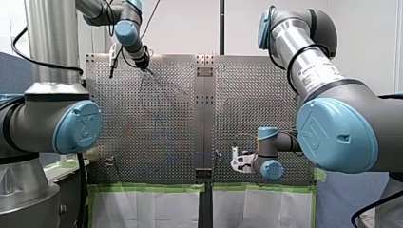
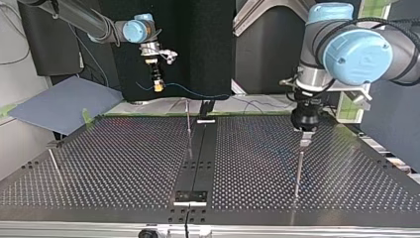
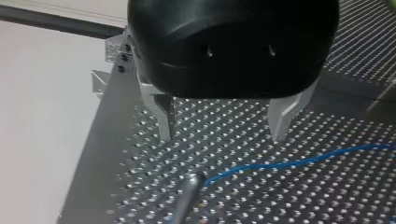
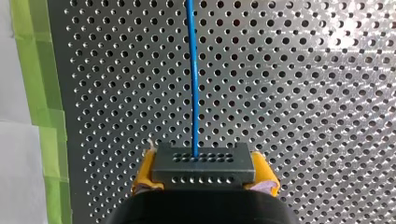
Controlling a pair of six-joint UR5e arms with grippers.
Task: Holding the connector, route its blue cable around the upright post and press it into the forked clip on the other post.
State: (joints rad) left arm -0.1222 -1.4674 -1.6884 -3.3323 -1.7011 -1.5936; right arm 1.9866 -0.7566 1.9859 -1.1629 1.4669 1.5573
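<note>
**Upper left of the top view: connector gripped, cable trailing toward centre**

At upper left of the top view, my right gripper (image 2: 158, 88) hangs over the far edge of the table (image 2: 124, 163). Its yellow pads are clamped on the connector (image 4: 203, 165).

- **Connector:** a dark grey rectangular block with two rows of small holes on its face. Its long axis lies across the pads.
- **Blue cable (image 4: 192, 70):** thin and smooth. It leaves the block's middle and points straight ahead of the gripper.
- **My left gripper (image 3: 224, 128):** right of centre in the top view (black housing, bare metal fingers). The fingers are spread wide with nothing between them, over perforated sheet metal.
- **Upright post (image 2: 299, 171):** a slim metal rod near the left gripper. Whether the cable touches it I cannot tell.
- **Writing:** a label on my right arm's tube (image 1: 313, 78), at the front view's upper right, is too small to read.
</note>
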